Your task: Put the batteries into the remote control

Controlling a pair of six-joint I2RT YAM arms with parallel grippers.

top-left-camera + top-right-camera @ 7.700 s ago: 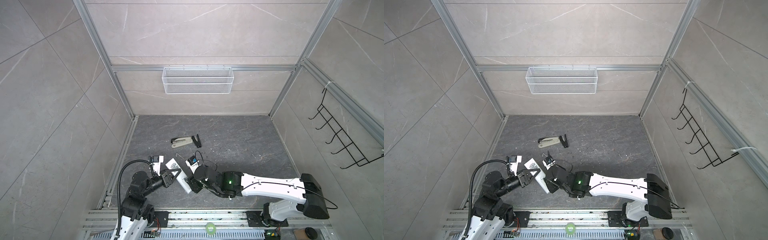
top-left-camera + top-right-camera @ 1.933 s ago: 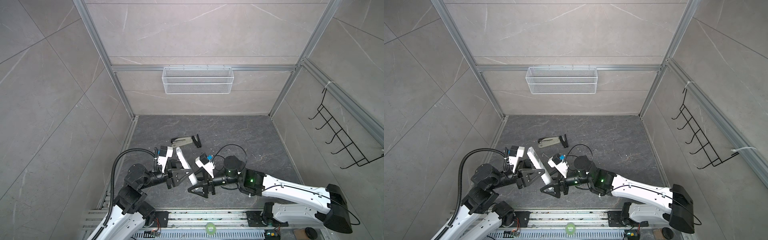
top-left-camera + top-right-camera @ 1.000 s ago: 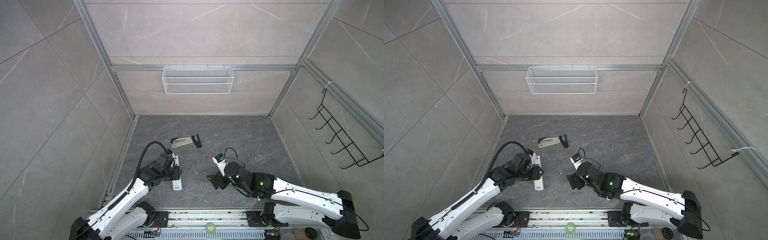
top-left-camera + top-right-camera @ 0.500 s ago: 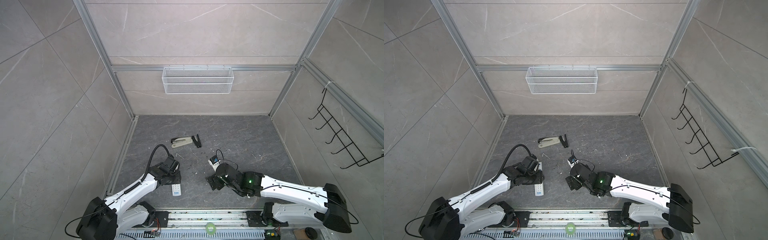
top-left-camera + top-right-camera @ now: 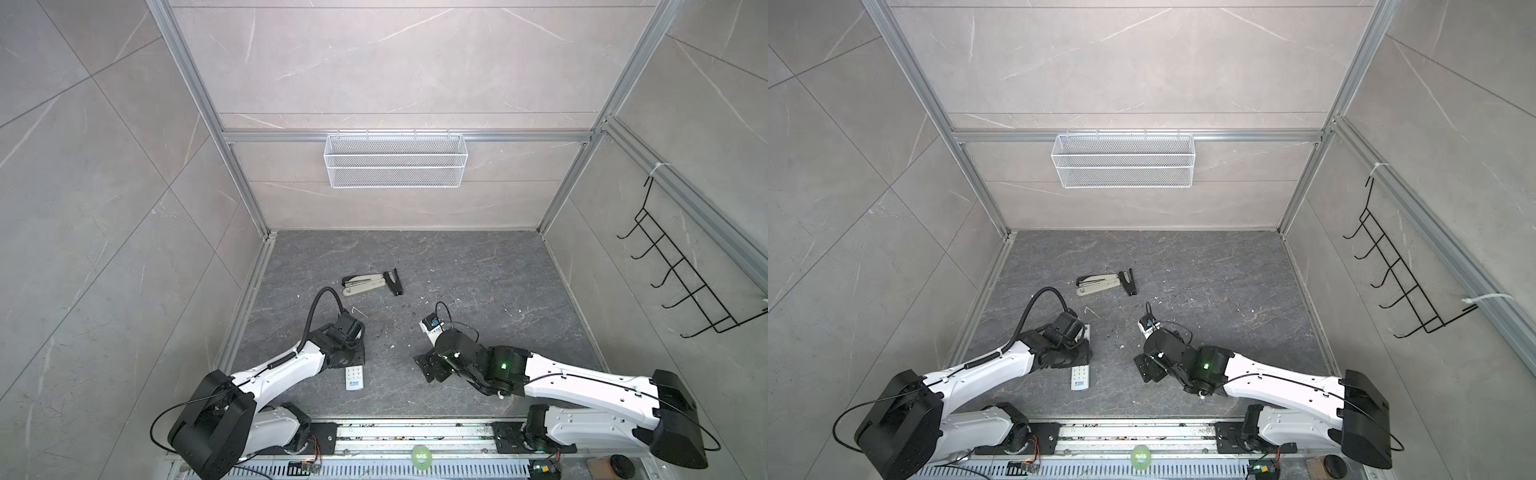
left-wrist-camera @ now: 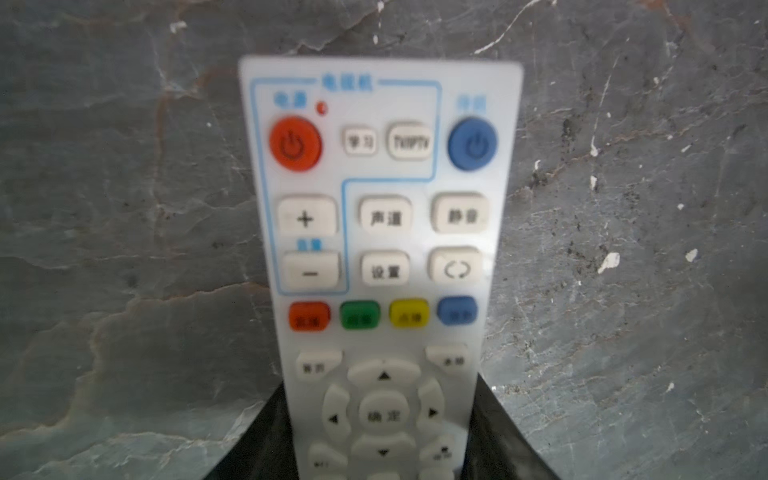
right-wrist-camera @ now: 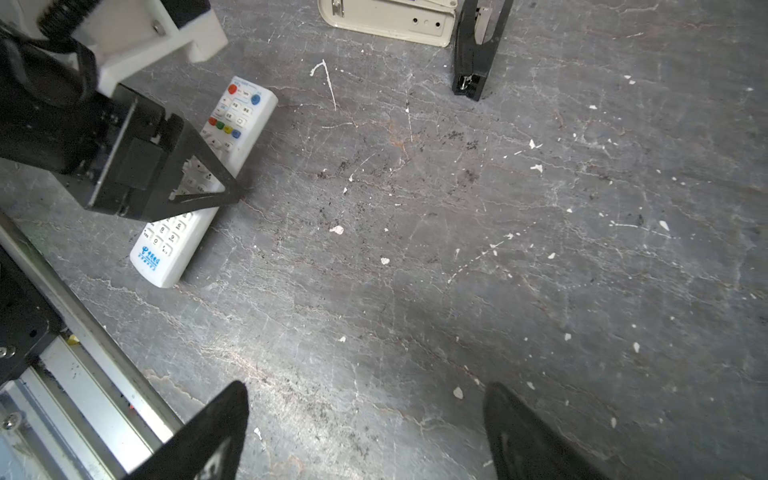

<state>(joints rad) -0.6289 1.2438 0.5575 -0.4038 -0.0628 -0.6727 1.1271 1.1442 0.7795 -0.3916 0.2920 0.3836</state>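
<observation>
Near the front edge of the dark stone bench (image 5: 478, 291), left of the middle: remote control (image 5: 354, 378) flat, buttons up, blue-logo end nearest, red and blue power keys farthest; only the lower keypad and logo end clear of the arm in both top views; across its middle, left end effector (image 6: 382, 380), narrowly set, black fingers (image 6: 257, 440) tight against both long edges, clamped on the remote; to the right, well apart from it, right end effector (image 7: 365, 428), spread wide, holding nothing, over bare stone; farther back, beige-and-black stapler (image 5: 362, 284), flat on the bench; farthest, white wire basket (image 5: 395, 166) on the back wall.
</observation>
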